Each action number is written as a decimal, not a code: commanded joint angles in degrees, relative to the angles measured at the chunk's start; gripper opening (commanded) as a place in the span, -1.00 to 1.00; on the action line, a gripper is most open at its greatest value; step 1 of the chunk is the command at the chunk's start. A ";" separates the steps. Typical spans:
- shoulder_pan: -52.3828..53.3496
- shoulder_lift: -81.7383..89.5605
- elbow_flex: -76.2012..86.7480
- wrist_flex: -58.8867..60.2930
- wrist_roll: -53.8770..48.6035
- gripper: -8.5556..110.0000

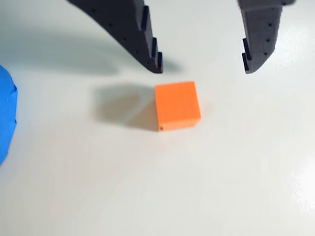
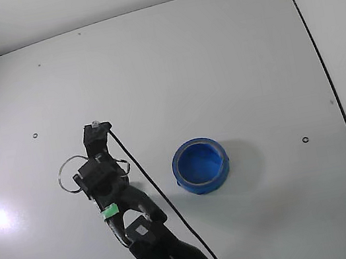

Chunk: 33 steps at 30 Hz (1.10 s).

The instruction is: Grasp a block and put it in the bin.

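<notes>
The gripper [image 1: 202, 69] hangs wide apart, empty, above the block [image 1: 177, 105].

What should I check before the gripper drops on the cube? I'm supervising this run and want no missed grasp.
1. Jaws open: ok. The gripper is spread wider than the block in the wrist view.
2. Block centred between the fingers: not ok. It sits nearer the finger on the left of that view.
3. Block free of the fingers: ok. Neither touches it; it rests alone on the table.
4. Block squared to the jaws: not ok, slightly rotated.
5. Bin ready: ok. The bin stands upright and looks empty in the fixed view.
6. Gripper height above the block: cannot tell.
</notes>
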 commanded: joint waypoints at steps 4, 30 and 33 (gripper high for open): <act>-0.44 1.58 -3.52 -6.15 -0.88 -0.45; 9.40 1.58 -3.34 -7.12 -5.10 -0.45; 9.40 1.67 -3.34 -7.12 -4.31 -0.45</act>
